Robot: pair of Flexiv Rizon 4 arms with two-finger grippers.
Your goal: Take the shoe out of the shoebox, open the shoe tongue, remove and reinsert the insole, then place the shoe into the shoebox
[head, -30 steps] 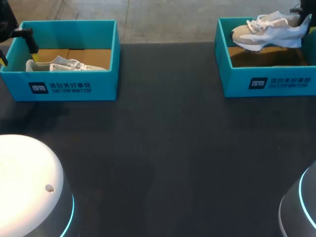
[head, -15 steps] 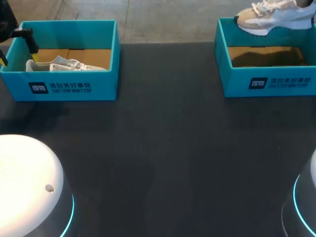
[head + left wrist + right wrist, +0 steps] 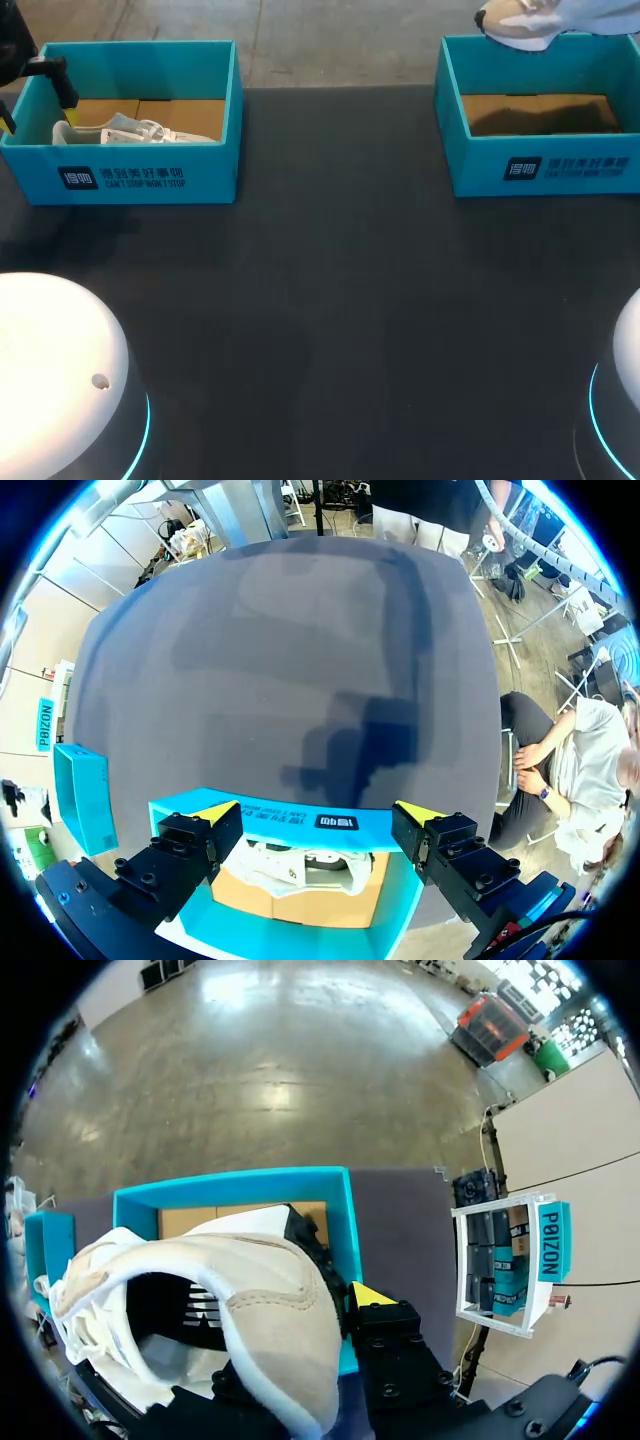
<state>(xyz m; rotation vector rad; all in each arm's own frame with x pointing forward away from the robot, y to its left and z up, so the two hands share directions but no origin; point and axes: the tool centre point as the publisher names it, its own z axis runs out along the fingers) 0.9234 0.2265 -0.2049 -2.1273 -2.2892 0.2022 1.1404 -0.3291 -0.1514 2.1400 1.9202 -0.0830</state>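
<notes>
Probably a robotics lab: robot arm (image 3: 60, 370) at a black table (image 3: 330, 300).

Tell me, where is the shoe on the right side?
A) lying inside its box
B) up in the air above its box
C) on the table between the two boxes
B: the shoe is up above the right shoebox, whose cardboard floor lies bare.

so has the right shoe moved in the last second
Yes, the shoe has lifted out of the right shoebox, now showing above its far wall.
</notes>
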